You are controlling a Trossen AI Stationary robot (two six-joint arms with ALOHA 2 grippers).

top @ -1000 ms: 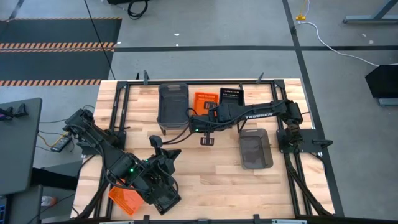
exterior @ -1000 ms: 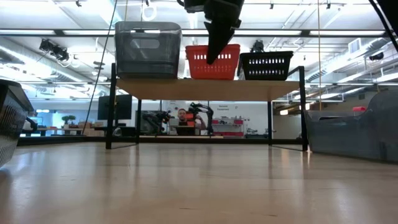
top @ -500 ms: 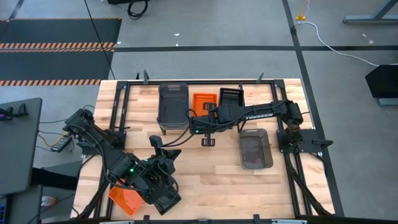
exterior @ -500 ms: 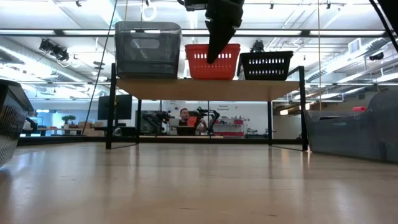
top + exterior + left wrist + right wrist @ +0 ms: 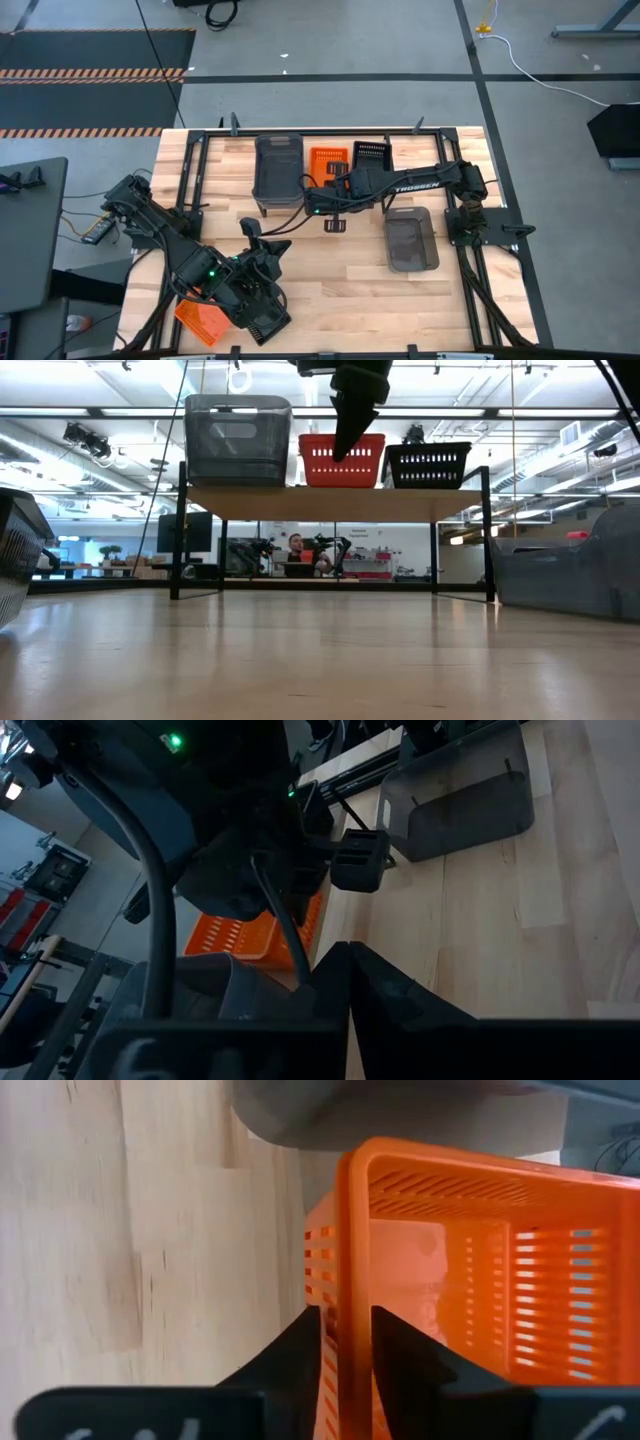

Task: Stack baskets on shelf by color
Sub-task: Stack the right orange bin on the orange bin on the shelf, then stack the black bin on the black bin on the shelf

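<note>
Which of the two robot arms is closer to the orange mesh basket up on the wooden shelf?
The right. Its gripper straddles the rim of the orange mesh basket on the shelf; the left gripper is far off over the table's left half.

Person [image 5: 297,547] behind table [image 5: 350,290]; white cable [image 5: 530,68], prob. floor.

In the high view, white lettering was seen along the right arm [image 5: 415,184]; it seemed to spell "TROSSEN", though the letters were small. Apart from "Equipment" on a back-wall sign in the low view, no other text, number or sign could be read in any view.
</note>
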